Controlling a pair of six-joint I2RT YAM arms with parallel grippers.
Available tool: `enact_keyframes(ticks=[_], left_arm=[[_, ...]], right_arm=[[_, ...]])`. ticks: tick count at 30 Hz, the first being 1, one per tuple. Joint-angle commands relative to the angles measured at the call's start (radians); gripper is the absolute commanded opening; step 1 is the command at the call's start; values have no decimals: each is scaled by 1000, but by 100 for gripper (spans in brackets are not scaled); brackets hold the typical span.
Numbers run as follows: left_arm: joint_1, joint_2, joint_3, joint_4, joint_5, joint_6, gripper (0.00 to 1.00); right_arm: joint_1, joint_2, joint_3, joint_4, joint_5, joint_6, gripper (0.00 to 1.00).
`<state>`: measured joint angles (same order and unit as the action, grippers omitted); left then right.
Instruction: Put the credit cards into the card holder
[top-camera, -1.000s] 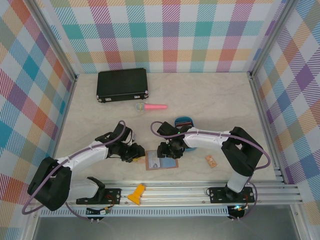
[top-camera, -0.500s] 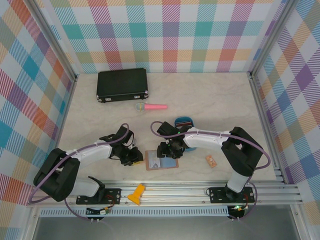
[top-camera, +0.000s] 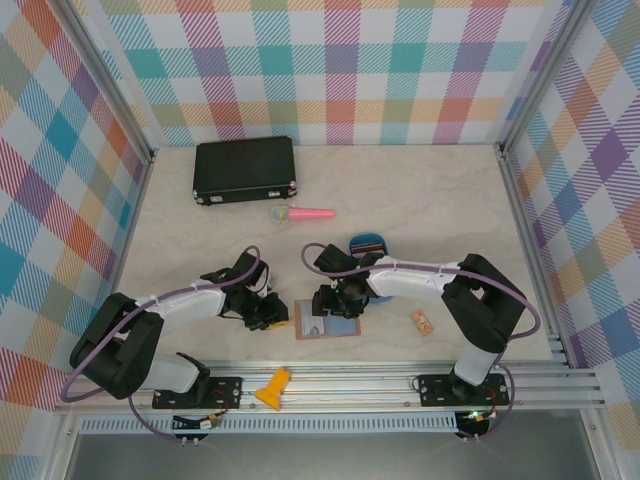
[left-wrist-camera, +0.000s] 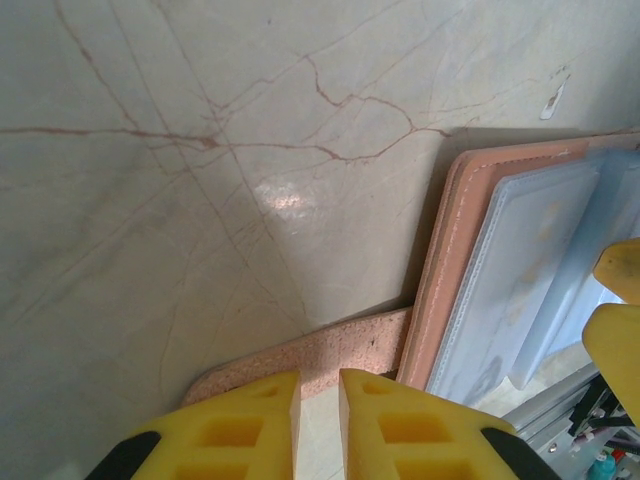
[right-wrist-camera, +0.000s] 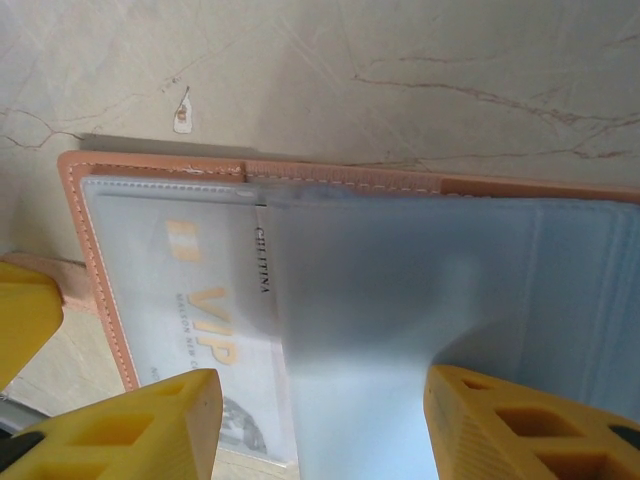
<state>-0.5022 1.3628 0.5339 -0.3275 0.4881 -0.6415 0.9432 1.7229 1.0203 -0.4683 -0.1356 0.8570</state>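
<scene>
The card holder (top-camera: 327, 322) is lying open on the table (top-camera: 430, 200), close to the near edge and pretty much between the two arms. It has a pink leather rim, and the greyish clear sleeves face up. A pale VIP card (right-wrist-camera: 200, 320) sits inside the sleeve on the left side, and you can read the gold lettering through the plastic.

The right gripper (right-wrist-camera: 322, 390) is down over the holder with its jaws partly open. One yellow finger sits on each side of a loose clear sleeve leaf that bulges up between them. As far as I can see it isn't pinching anything.

The left gripper (left-wrist-camera: 318, 385) is low on the table, just left of the holder. Its jaws are almost together, with only a thin slit between the yellow fingers. The tips sit over the end of the holder's tan strap (left-wrist-camera: 330, 355) that lies flat on the table, and the strap's other end runs right up to the holder's left rim. I honestly can't tell whether the strap is nipped or the tips are just resting on it.

Other stuff around:
- A black case (top-camera: 244, 169) sits far back on the left.
- A pink toy (top-camera: 303, 213) lies in the middle, well beyond the holder.
- A blue tray (top-camera: 368, 241) peeks out just behind the right arm.
- A little orange tag (top-camera: 422, 321) is to the right of the holder, clear of it.
</scene>
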Motion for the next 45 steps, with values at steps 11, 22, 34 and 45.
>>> enact_keyframes(ticks=[11, 22, 34, 45], left_arm=[[8, 2, -41, -48, -56, 12, 20], [7, 2, -45, -51, -65, 8, 20], [7, 0, -40, -62, -72, 12, 20], [7, 5, -41, -57, -74, 11, 20]], right_arm=[[6, 5, -57, 184, -104, 38, 57], [7, -59, -88, 274, -139, 63, 57], [11, -33, -109, 367, -192, 105, 57], [32, -14, -129, 469, -238, 131, 57]])
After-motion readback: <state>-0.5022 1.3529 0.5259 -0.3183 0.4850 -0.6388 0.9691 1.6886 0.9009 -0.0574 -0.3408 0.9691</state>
